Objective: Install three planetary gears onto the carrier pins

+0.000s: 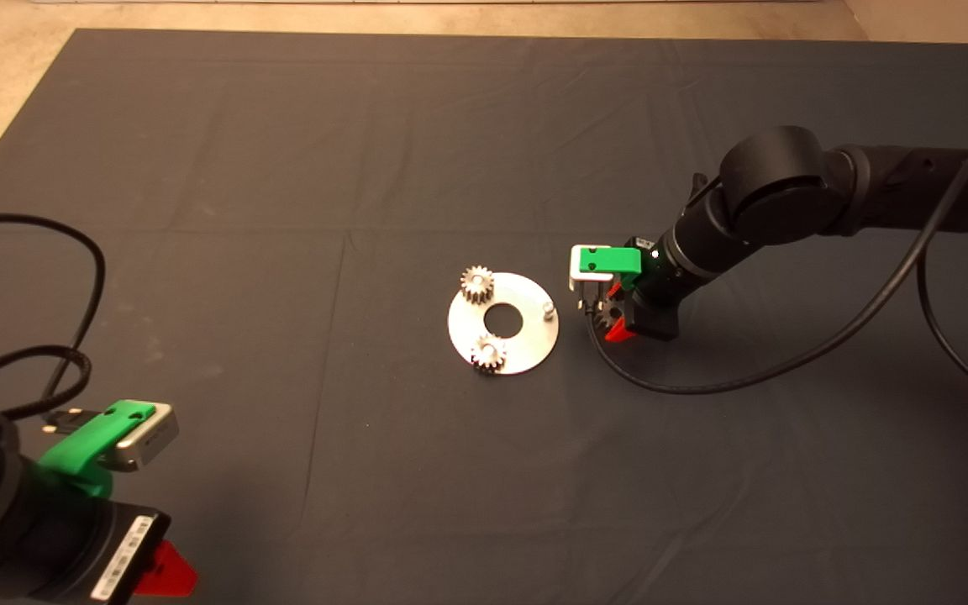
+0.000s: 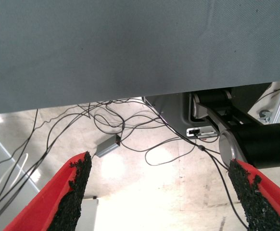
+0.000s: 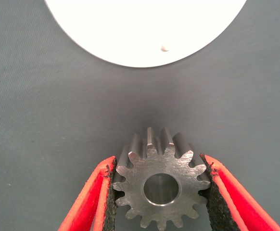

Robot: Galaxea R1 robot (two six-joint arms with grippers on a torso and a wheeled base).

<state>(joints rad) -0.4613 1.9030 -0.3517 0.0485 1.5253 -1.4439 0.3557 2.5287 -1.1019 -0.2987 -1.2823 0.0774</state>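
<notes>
A shiny round carrier disc [image 1: 526, 336] lies mid-mat. Two planetary gears sit on its pins, one at the far left [image 1: 476, 284] and one at the near side [image 1: 488, 352]. One bare carrier pin [image 1: 548, 310] stands at the disc's right. My right gripper [image 1: 612, 315] is just right of the disc, shut on the third gear [image 3: 160, 185], held flat between its pads above the mat. In the right wrist view the disc [image 3: 145, 33] shows bright ahead of the gear, with the bare pin [image 3: 164, 48] a small mark. My left gripper [image 2: 161, 192] is parked open at the near left.
A black cable [image 1: 702, 382] loops on the mat below the right arm. Another cable [image 1: 72, 252] curls at the left edge. The left wrist view looks past the mat's edge [image 2: 130, 91] at floor cables and a small grey box [image 2: 108, 144].
</notes>
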